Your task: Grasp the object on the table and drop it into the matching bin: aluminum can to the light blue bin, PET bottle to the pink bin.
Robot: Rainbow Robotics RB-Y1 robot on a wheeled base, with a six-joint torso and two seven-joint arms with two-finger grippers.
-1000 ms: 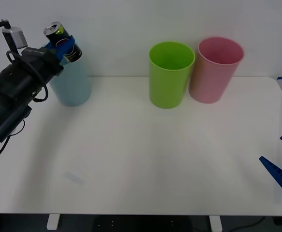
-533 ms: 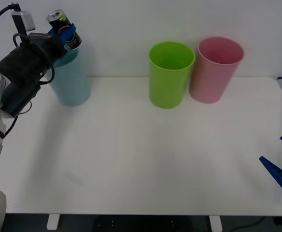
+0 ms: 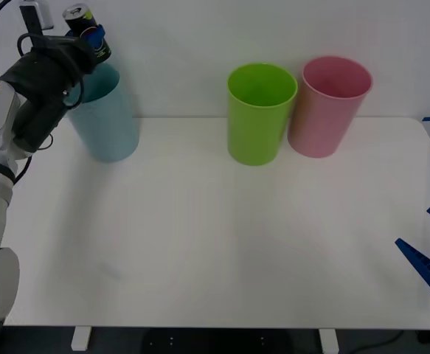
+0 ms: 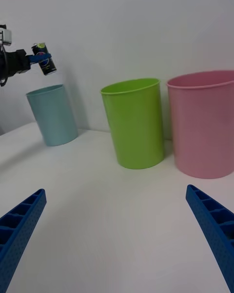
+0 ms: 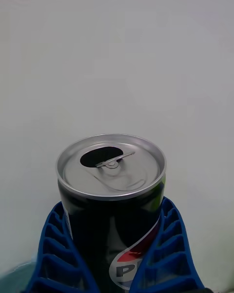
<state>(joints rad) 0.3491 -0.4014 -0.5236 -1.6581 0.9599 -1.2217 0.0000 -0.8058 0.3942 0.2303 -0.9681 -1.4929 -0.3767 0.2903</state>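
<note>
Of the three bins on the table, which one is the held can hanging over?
The light blue bin, standing alone at the table's far left. The left tool holds the can above its rim; the lime green bin and pink bin stand together farther right.

Bright, even light; soft faint shadows.

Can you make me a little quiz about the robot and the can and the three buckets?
1. True or false: the left gripper holds the aluminum can in the air above the light blue bin.
2. Which bin stands between the light blue bin and the pink bin? A) lime green bin B) yellow bin C) black bin
3. Fill in: the right gripper waits with its jaws ____.

Key: 1 true; 2 A; 3 open.
</note>
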